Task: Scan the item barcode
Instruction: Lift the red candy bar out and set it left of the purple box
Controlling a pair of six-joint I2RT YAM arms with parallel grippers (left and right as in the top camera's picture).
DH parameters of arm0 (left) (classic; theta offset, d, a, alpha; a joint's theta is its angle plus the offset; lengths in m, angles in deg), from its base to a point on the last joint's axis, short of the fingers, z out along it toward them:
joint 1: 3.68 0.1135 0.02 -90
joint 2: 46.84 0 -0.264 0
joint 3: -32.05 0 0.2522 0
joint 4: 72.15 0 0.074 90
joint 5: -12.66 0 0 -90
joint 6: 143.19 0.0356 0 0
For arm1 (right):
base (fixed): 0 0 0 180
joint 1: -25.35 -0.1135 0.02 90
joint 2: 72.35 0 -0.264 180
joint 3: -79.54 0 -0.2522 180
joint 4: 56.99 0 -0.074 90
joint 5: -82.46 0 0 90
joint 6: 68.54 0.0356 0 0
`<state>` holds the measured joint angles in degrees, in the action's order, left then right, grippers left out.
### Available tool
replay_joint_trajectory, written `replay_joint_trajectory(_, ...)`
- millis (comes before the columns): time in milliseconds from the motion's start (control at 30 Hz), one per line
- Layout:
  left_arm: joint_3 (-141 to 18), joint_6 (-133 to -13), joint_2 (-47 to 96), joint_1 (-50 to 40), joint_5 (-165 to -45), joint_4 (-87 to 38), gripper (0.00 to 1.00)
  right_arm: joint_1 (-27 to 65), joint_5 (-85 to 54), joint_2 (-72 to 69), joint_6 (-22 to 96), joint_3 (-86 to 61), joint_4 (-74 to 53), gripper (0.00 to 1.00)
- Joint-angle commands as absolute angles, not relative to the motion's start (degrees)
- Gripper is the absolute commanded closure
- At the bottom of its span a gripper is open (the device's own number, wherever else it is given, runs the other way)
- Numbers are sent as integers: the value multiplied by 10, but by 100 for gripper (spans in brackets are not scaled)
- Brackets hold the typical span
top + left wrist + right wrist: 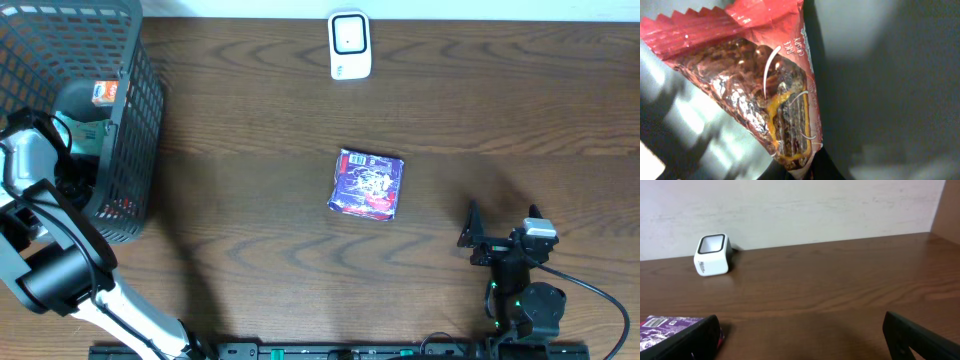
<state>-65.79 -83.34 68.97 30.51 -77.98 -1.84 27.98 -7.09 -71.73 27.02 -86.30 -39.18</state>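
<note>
One basket [141,108], one scanner [350,45] — one purple packet [367,184], one red packet [765,100].

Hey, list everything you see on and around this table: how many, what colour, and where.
table: one, dark brown wood, under everything
basket: one, dark grey mesh, far left corner
small box: one, orange and white, inside the basket
red snack wrapper: one, red with a printed picture of a chocolate bar, right in front of the left wrist camera
purple packet: one, purple with a red edge, table centre
scanner: one, white, far edge, centre
left end effector: one, black, down in the basket, shut
right end effector: one, black, near edge on the right, open and empty
</note>
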Motion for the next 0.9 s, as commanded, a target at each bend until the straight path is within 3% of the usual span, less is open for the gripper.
replay_joint_trajectory(0,-683,-830,637,306,-782,-1,93,275,-70,-720,265,-864,-390,1)
replay_joint_trajectory(533,-705,-852,213,291,-934,-168,93,275,-70,-720,265,-864,-390,1)
replay_joint_trajectory(667,-705,-842,164,214,-962,-192,93,275,-70,-720,265,-864,-390,1)
replay_joint_trajectory(867,-704,-715,182,8,-962,-183,93,275,-70,-720,265,-864,-390,1)
